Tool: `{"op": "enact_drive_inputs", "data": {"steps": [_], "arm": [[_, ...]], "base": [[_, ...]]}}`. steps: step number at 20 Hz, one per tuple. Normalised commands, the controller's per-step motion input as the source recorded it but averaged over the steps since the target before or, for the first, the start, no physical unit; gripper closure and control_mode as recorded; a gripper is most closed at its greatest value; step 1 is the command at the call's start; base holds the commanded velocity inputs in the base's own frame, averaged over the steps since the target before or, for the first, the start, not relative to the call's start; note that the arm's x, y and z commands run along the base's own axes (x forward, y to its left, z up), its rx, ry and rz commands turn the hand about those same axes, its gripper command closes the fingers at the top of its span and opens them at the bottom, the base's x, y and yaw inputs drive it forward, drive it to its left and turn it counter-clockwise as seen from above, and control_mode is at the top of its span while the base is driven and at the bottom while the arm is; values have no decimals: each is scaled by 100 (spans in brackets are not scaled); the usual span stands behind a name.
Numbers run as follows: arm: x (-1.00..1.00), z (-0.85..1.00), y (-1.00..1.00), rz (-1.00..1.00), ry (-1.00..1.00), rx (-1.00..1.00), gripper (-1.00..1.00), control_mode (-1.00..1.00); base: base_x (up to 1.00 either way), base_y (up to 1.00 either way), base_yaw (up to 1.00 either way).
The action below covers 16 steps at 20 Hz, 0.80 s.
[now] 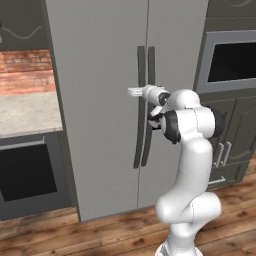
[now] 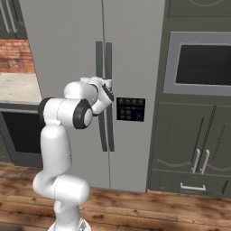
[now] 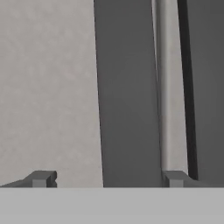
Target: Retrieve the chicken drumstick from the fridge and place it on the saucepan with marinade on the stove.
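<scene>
The fridge (image 1: 100, 100) takes up most of the scene: a tall light grey cabinet with both doors closed, standing on a wooden floor (image 1: 60, 235). Whatever it holds is hidden behind the doors, so where the chicken drumstick lies cannot be told. Two dark vertical handles run side by side down its middle, the left handle (image 1: 140, 100) and the right handle (image 1: 150, 100), one on each door. A small dark control panel (image 2: 131, 109) sits on the right door.

To the fridge's right is a dark cabinet column with a built-in wall oven (image 2: 205, 63) and cupboard doors (image 2: 194, 135) below it. To its left a pale worktop (image 1: 27, 112) lies under a brick wall (image 1: 27, 72), with a dark appliance front (image 1: 30, 177) beneath.

The white arm (image 1: 192, 150) rises from the floor and bends forward to the handles at about mid-height. The gripper (image 3: 105, 178) is open, its two finger tips (image 3: 41, 178) spread wide on either side of the left handle in the hand view, with the door seam just beyond. Whether the tips touch the handle cannot be told.
</scene>
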Motion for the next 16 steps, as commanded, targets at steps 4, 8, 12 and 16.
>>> {"op": "enact_drive_inputs", "data": {"steps": [4, 8, 12, 16], "arm": [[25, 0, 0, 0, 2, 0, -100, -100], [19, 0, 0, 0, 1, 0, -100, -100], [34, 0, 0, 0, 4, 0, -100, -100], [35, 0, 0, 0, 14, 0, -100, -100]], "base": [[0, 0, 0], [0, 0, 0], [0, 0, 0], [0, 0, 0]]}}
